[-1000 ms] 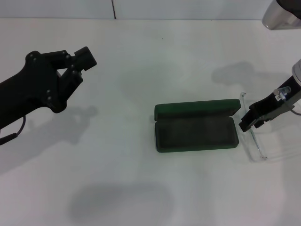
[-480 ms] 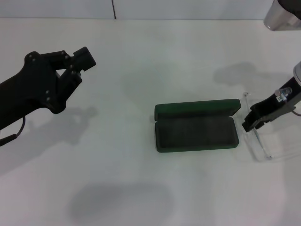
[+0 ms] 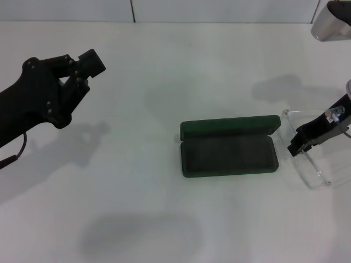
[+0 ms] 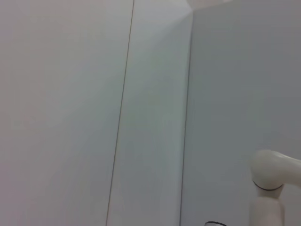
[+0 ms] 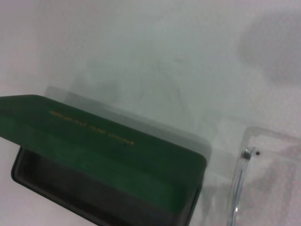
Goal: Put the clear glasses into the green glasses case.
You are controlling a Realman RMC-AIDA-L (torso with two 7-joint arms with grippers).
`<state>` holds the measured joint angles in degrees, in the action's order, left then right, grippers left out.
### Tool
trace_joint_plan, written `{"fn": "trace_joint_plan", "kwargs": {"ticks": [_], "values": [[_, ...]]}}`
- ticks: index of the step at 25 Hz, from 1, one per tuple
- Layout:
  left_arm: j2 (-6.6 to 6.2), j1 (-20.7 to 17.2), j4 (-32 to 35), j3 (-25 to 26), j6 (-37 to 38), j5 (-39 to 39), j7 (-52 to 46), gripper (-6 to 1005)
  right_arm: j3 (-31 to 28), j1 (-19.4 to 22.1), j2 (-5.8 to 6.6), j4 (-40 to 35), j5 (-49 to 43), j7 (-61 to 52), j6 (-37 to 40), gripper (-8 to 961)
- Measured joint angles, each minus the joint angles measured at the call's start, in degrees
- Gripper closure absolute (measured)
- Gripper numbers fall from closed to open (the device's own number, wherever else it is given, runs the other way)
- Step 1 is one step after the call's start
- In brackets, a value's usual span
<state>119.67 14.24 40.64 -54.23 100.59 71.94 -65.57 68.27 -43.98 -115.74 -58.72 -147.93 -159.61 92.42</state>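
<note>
The clear glasses point(image 3: 307, 156) lie on the white bench point(image 3: 164, 82) just beside the right end of the green glasses case point(image 3: 227, 146), on the robot's right. The case sits open near the middle of the bench, its lid point(image 3: 230, 126) folded back on the far side and its dark lined tray point(image 3: 227, 154) facing up with nothing in it; the right wrist view shows the lid's gold lettering and, close by, the hinge of one thin clear arm point(image 5: 244, 155). The right gripper point(image 3: 299, 143) is down at the glasses, its dark tip over the frame near the case end. Its jaws are closed on the frame. The left gripper point(image 3: 82, 68) hangs above the bench far off on the robot's left, well apart from the case, and looks idle; its jaws appear close together with nothing between them, and its wrist view shows only bare wall and part of a white robot arm. By the look of it, the step in hand is the pick-up of the glasses; nothing has yet gone into the case. The next move would call for a secure hold on the slippery transparent frame, a lift clear of the case's end wall, and turning the glasses lengthwise to match the tray before lowering.
</note>
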Motion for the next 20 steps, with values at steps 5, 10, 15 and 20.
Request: {"fn": "trace_joint_plan", "kwargs": {"ticks": [5, 10, 15, 20], "values": [[-0.02, 0.0, 0.0, 0.0, 0.1, 0.0, 0.0, 946, 0.0, 1.2, 0.05, -1.5, -0.2, 1.9, -0.5, 756], [0.05, 0.0, 0.0, 0.0, 0.1, -0.1, -0.1, 946, -0.5, 3.2, 0.22, -2.7, -0.1, 4.1, -2.4, 784], [0.05, 0.0, 0.0, 0.0, 0.1, -0.1, -0.3, 946, -0.5, 5.7, 0.35, -5.3, 0.1, 5.2, -3.0, 827], [0.12, 0.0, 0.0, -0.2, 0.1, -0.3, -0.4, 946, -0.5, 9.3, 0.28, -11.0, 0.4, 5.8, -2.7, 839]]}}
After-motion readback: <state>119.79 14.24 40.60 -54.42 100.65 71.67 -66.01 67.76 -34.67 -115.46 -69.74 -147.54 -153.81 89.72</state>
